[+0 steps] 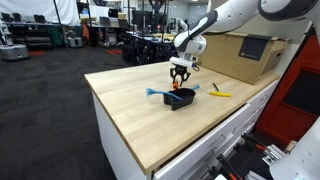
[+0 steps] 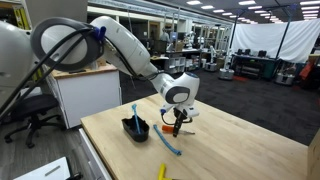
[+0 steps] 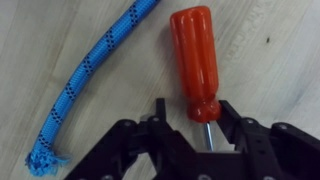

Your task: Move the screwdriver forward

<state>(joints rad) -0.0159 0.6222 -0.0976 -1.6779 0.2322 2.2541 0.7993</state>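
At the left of the wrist view, a blue braided rope [image 3: 85, 70] runs diagonally across the pale wooden tabletop [image 3: 280, 60], apart from your target. Just right of it lies the short screwdriver with the glossy orange-red handle [image 3: 190, 50], flat on the wood.

Its long axis runs top to bottom in this view. The fat handle end points away from the wrist, and the thin metal shaft points back in between the fingers. Your black gripper [image 3: 200, 125] straddles the neck where handle meets shaft, so the fingers will close across the axis, which suits the grasp.

The fingers stand partly apart. Wood shows on either side of the shaft, and as far as I can judge nothing is clamped yet.

In an exterior view the black bowl [image 2: 135, 128] sits off to the left, clear of the screwdriver. My advice is to close squarely on the neck, lift only a little, then carry it forward.
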